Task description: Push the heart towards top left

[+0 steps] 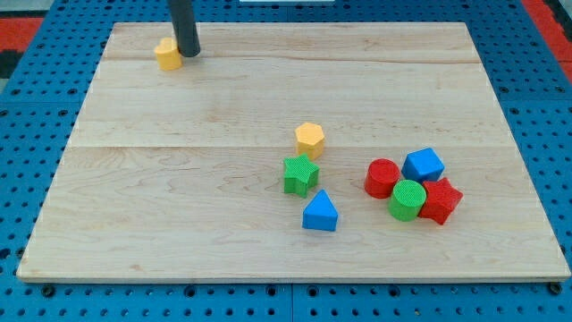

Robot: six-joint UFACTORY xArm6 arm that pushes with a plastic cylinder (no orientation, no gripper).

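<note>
A: Rod pose?

B: My tip [189,54] stands near the view's top-left corner of the wooden board [179,224]. Rod runs straight up out of the view's top, approx. vertical. No jaws on it, so nothing opens or closes; the bare end touches the yellow heart [167,54], which sits just to the tip's left, at the same depth. That is the task block, close to the board's top-left corner.

A: Other blocks, near to far?

B: All lie well apart from the tip, toward the view's bottom right. Nearest the bottom edge: blue triangle [320,213]. Above it, green star [300,174], then yellow hexagon [309,138], the closest of this trio to the tip. Further right, a tight cluster w/ blocks touching: green cylinder [407,199], red star-like block [441,200], red cylinder [382,178], blue block [423,165], shape approx. cube-like.

A: Surface, surroundings?

B: Board is pale wood w/ faint plank seams running left-right. It rests on a blue pegboard [27,179]. Red areas [36,18] show at the view's top corners.
</note>
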